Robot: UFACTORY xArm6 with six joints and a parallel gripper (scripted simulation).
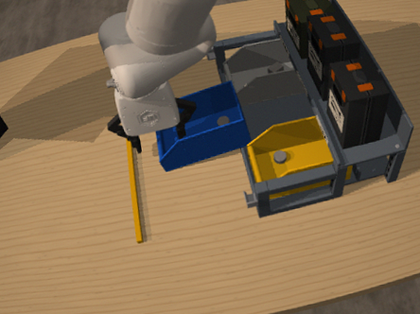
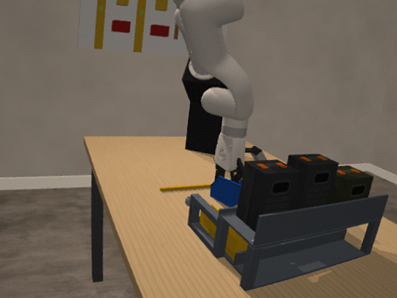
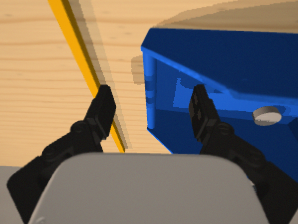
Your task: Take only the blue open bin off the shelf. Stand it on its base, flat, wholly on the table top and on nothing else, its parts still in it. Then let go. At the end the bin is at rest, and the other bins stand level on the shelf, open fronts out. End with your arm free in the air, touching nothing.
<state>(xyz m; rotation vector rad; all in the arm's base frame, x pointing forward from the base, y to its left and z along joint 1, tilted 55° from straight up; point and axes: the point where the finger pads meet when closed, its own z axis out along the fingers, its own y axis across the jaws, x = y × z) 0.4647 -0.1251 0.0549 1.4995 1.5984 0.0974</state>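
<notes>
Standing open, two fingers (image 1: 181,130) straddle one blue bin's (image 1: 209,143) (image 2: 225,191) (image 3: 215,45) front wall.

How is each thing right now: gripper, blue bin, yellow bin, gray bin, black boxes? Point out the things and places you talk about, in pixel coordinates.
Gripper (image 1: 160,140) (image 3: 151,95): open, holding nothing.
Blue bin (image 1: 204,145) (image 2: 224,191) (image 3: 225,57): let go, a part inside.
Yellow bin (image 1: 304,158) (image 2: 237,243): on the shelf, a part inside.
Gray bin (image 1: 254,57): on the shelf, a part inside.
Black boxes (image 1: 357,106) (image 2: 266,198): upright.

Overhead top, oblique exterior, close downward wrist
</notes>
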